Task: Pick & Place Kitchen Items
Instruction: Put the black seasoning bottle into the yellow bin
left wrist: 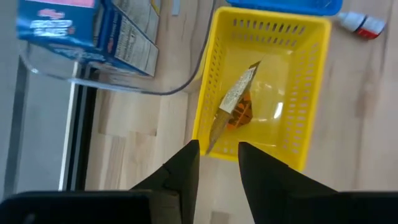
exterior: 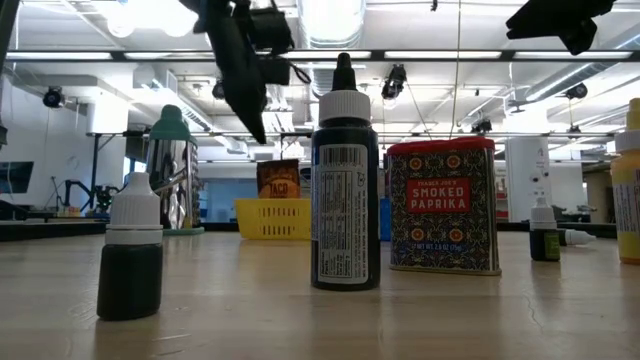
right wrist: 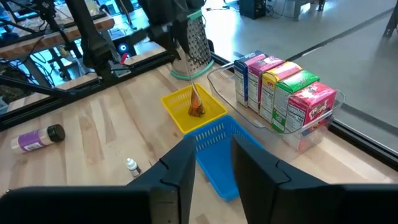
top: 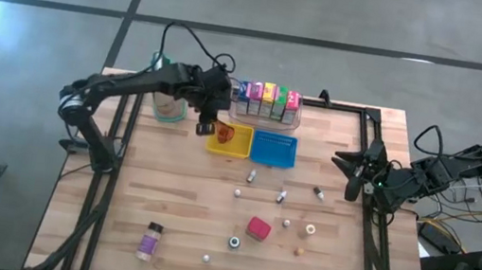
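Done so far: the orange pouch (left wrist: 237,106) lies inside the yellow tray (left wrist: 314,93), leaning against its wall — that placement looks complete. Five colourful cartons (top: 266,101) stand in a row in the clear bin (top: 296,120) at the far edge of the counter (top: 172,211).

Left to do: most of the small items are loose on the counter — the red block (top: 258,228), a purple-labelled bottle (top: 150,240), and several tiny white and silver pieces (top: 281,197) scattered in the middle. The blue tray (top: 273,149) appears to hold nothing. My judgement: the task is at an early stage.

Left gripper (left wrist: 217,155): hovers just above the near rim of the yellow tray, jaws parted by a narrow gap with nothing between them.

Pouch relative to the jaws: just beyond and below the fingertips, in line with the gap but apart from it — released, not held.

Right gripper (right wrist: 212,146): waits at the right edge of the counter, well apart from the trays, jaws slightly apart and empty.

Also there: a tall container with a teal top (top: 169,105) beside the yellow tray, under the left arm.
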